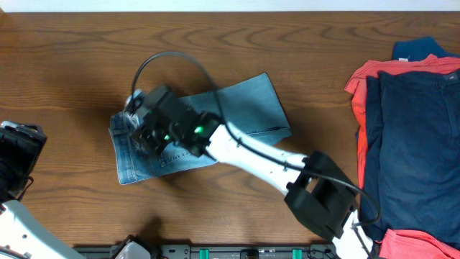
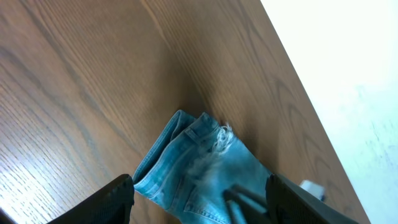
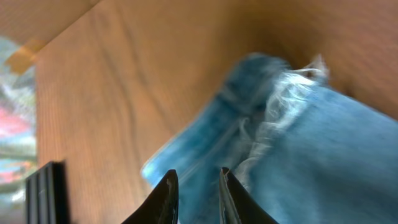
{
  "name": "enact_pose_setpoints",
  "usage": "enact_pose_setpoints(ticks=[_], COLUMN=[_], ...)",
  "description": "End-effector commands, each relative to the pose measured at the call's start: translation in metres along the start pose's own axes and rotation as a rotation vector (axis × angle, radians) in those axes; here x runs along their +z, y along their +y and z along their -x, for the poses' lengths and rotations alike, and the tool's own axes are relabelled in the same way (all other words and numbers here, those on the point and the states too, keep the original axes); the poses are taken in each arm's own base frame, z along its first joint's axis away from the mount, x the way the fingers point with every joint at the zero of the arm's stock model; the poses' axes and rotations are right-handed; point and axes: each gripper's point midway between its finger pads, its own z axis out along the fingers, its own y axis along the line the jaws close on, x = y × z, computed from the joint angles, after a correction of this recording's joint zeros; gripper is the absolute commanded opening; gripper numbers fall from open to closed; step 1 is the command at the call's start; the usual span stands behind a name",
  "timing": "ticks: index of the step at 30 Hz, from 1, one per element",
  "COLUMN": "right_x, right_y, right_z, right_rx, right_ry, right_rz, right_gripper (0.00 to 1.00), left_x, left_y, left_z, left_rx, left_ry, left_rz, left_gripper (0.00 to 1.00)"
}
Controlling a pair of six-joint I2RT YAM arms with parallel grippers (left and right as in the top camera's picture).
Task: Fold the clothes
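The light blue denim jeans (image 1: 248,108) lie folded on the wooden table, left of centre. My right gripper (image 1: 144,128) reaches across over their left end. In the right wrist view its fingers (image 3: 196,180) stand only narrowly apart, held above the blurred denim (image 3: 311,143) near a frayed hem. My left gripper (image 1: 16,162) sits at the table's left edge, away from the jeans. In the left wrist view its fingers (image 2: 199,202) are wide open and empty, with the folded jeans (image 2: 193,158) seen beyond them.
A pile of other clothes lies at the right edge: a navy garment (image 1: 417,137) on top, coral-red (image 1: 363,79) beneath, teal (image 1: 417,49) at the back. The right arm (image 1: 266,162) and its cable cross the jeans. The table's front edge has a black rail (image 1: 237,252).
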Motion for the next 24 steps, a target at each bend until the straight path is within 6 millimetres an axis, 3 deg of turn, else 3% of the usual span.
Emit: enact_pose_setpoints(ticks=[1,3,5,8,12,15,18,21,24], right_x=[-0.005,-0.015,-0.030,-0.064,-0.116,-0.151,-0.177,-0.196,-0.198], right_y=[0.018,0.013,0.000,-0.049,-0.117,-0.161,-0.189,-0.204,-0.204], right_z=[0.009,0.017,0.027,0.037,0.027,-0.002,-0.045,-0.091,-0.121], right_rx=[-0.111,-0.120,-0.105,-0.018,0.173,0.365,0.548,0.700,0.726], right_ry=[-0.017,-0.032,-0.050,-0.056,-0.012,0.066,0.192,0.329,0.422], right_rz=[0.028,0.015,-0.021,-0.177,-0.338,-0.406,-0.409,-0.413,-0.347], right_gripper=[0.20,0.21,0.30,0.33,0.28,0.15,0.13,0.10,0.08], left_x=[-0.005,-0.004,-0.002,0.004,0.018,0.031,0.051,0.075,0.104], left_y=[-0.006,-0.006,-0.005,-0.003,-0.015,-0.038,-0.057,-0.071,-0.080], left_z=[0.001,0.001,0.002,0.002,-0.006,-0.022,-0.048,-0.083,-0.123], left_rx=[0.009,0.008,0.005,-0.002,0.088,0.216,0.363,0.500,0.639], left_ry=[-0.009,-0.008,-0.001,0.019,0.086,0.170,0.280,0.420,0.580], left_rz=[-0.022,-0.018,-0.016,-0.012,-0.056,-0.137,-0.184,-0.226,-0.263], left_gripper=[0.69,0.69,0.69,0.69,0.69,0.63,0.42,0.30,0.26])
